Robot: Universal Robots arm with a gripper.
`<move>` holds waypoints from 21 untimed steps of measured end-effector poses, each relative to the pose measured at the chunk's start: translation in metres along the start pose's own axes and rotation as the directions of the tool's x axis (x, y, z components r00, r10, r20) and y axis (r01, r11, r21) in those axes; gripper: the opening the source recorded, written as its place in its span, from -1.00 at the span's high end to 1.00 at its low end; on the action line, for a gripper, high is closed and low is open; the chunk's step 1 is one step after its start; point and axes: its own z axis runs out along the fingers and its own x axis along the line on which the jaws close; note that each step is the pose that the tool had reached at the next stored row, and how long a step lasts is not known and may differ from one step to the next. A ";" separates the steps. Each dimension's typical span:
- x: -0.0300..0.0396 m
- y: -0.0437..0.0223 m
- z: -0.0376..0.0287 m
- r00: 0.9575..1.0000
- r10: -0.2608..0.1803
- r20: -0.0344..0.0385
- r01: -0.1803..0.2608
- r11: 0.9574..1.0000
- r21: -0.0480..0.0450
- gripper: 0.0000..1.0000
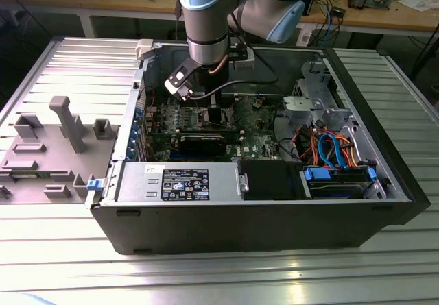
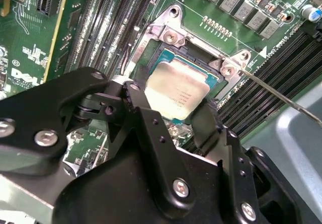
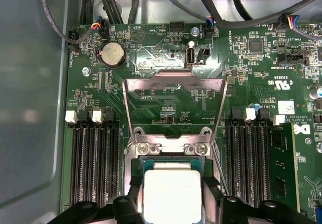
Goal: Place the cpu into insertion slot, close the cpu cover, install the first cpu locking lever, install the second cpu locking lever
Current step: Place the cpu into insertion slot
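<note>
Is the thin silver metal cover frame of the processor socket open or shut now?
Open: the thin silver cover frame is swung up and back, and the silver-grey square chip is left uncovered.

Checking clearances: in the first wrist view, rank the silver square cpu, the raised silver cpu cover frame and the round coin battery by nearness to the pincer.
1. Silver square cpu, between the pincer's fingers, not gripped.
2. Raised silver cpu cover frame, hinged just beyond the chip.
3. Round coin battery, past the cover's far edge.

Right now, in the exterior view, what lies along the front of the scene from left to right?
Grey moulded plastic fixture → silver labelled power supply box → black rectangular drive bay → blue plastic drive caddy.
</note>
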 end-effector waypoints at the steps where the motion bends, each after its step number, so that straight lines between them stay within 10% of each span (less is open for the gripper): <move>1: 0.0000 0.0000 -0.0001 1.000 0.000 0.000 0.000 1.000 0.000 -0.23; 13: 0.0001 0.0015 -0.0085 1.000 0.000 0.000 0.000 1.000 0.011 -0.23; 18: 0.0001 0.0056 -0.0134 1.000 0.001 0.000 -0.001 0.999 0.050 -0.21; 21: 0.0002 0.0074 -0.0140 1.000 0.002 -0.001 -0.002 0.998 0.068 0.18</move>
